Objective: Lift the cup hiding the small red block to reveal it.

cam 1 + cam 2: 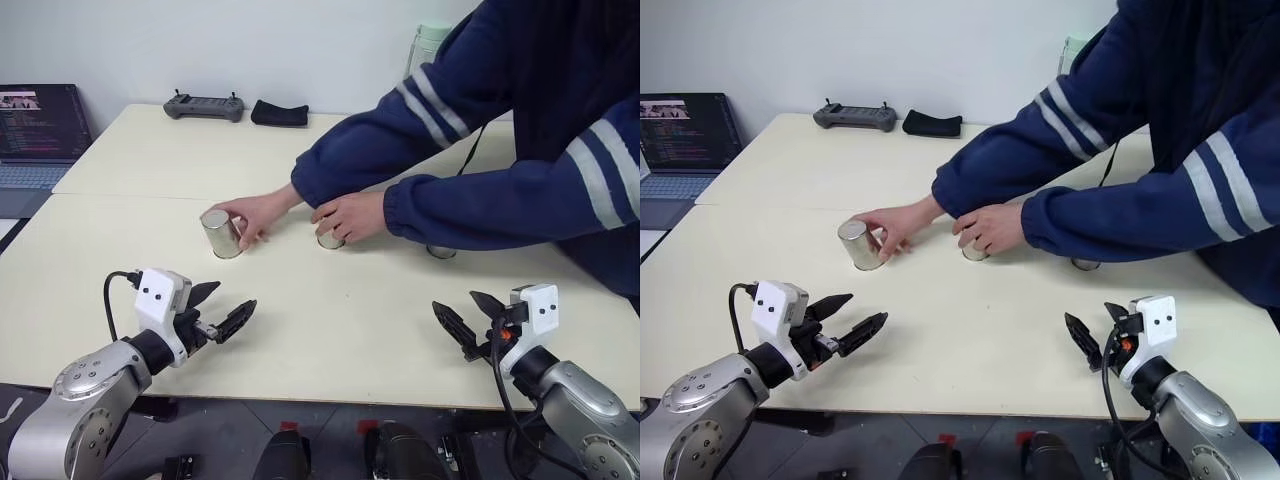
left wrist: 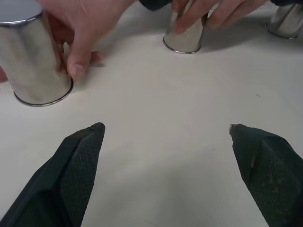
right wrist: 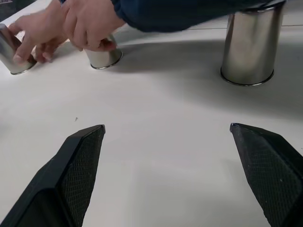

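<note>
Three alike silver cups stand upside down in a row on the pale table (image 1: 330,340). A person's hand holds the left cup (image 1: 221,233). Their other hand covers the middle cup (image 1: 329,240). The right cup (image 1: 441,251) peeks out from under a blue sleeve and stands free in the right wrist view (image 3: 250,47). The small red block is hidden. My left gripper (image 1: 232,298) hovers open near the front edge, short of the left cup. My right gripper (image 1: 455,302) is open too, short of the right cup. Neither holds anything.
The person (image 1: 520,150) in a dark blue jacket leans in from the far right, arms over the cups. A laptop (image 1: 40,125) sits far left. A grey controller (image 1: 204,106) and a black pouch (image 1: 279,113) lie at the back edge.
</note>
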Controlling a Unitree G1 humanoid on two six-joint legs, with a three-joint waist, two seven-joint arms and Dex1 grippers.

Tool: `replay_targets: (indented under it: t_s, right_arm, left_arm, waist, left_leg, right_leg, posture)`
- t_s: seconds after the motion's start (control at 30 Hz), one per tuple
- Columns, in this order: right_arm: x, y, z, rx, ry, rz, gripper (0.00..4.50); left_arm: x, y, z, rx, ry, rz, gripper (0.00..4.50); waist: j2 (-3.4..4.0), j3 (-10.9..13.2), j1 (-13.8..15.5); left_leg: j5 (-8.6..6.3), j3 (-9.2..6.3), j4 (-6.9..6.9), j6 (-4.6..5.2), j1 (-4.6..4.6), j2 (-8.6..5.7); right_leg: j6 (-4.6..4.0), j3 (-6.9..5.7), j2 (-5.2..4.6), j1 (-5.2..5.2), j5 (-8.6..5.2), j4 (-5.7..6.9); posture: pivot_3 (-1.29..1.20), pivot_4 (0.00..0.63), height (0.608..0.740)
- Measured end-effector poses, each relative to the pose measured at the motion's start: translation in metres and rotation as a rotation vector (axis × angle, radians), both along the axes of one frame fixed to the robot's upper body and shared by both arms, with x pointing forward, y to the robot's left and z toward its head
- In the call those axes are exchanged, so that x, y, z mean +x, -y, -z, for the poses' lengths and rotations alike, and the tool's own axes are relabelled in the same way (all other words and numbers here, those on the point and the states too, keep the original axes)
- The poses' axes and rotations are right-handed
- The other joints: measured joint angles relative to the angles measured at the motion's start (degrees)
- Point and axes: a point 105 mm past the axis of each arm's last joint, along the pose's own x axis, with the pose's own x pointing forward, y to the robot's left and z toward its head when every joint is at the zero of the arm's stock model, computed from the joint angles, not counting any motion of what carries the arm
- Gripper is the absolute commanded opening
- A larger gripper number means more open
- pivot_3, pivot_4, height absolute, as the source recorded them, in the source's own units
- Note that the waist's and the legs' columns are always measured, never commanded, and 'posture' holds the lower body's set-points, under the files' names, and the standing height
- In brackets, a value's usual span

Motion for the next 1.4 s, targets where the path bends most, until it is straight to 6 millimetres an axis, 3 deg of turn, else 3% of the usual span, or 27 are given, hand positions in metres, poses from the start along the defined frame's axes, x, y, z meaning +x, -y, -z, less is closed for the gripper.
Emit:
replay_targets:
  t_s: [0.6,0.77,0.9,1.0,1.3,1.4]
  right_arm:
    - [0.0,-0.002,-0.002,0.004,0.007,-0.023,4.5]
    - [0.001,-0.002,-0.003,0.004,0.014,-0.026,4.5]
    - [0.003,-0.002,-0.004,0.007,0.023,-0.026,4.5]
    - [0.005,-0.001,-0.004,0.007,0.024,-0.024,4.5]
    - [0.005,-0.009,-0.008,0.031,0.036,-0.082,4.5]
    - [0.002,-0.026,-0.025,0.106,0.08,-0.194,4.5]
  left_arm:
    - [0.003,-0.009,0.0,0.034,0.018,-0.065,4.48]
    - [0.006,-0.02,-0.006,0.071,0.064,-0.125,4.48]
    - [0.028,-0.045,-0.021,0.105,0.168,-0.289,4.48]
    - [0.039,-0.05,-0.024,0.081,0.204,-0.361,4.48]
    - [0.087,-0.039,-0.011,0.019,0.23,-0.47,4.48]
    - [0.1,-0.037,-0.012,0.005,0.246,-0.474,4.48]
  waist:
    - [0.0,0.0,0.0]
    - [0.0,0.0,0.01]
    - [-0.02,-0.01,0.12]
    - [-0.02,-0.01,0.08]
    - [-0.07,-0.02,0.11]
    - [-0.08,-0.01,-0.07]
  left_leg:
    - [0.0,0.0,0.0,0.0,0.0,0.0]
    - [0.0,0.0,0.0,0.0,0.0,0.0]
    - [0.01,-0.02,0.03,0.0,0.02,-0.02]
    - [0.0,0.01,0.02,0.0,0.0,-0.04]
    - [0.0,0.0,0.02,0.0,-0.04,-0.08]
    - [0.0,0.0,0.04,0.0,-0.01,-0.06]
  right_leg:
    - [0.0,0.0,0.0,0.0,0.0,0.0]
    - [0.0,0.0,0.0,0.0,0.0,0.0]
    - [0.02,-0.02,0.0,0.03,0.02,0.04]
    - [0.05,0.01,-0.02,0.03,0.04,0.0]
    - [0.05,-0.02,-0.05,0.02,0.05,0.01]
    - [0.05,-0.02,-0.04,0.03,0.05,0.06]
  posture:
    - [0.0,0.15,0.74]
    - [0.0,0.15,0.74]
    - [0.0,0.15,0.74]
    - [0.0,0.15,0.74]
    - [0.0,0.15,0.74]
    - [0.0,0.15,0.74]
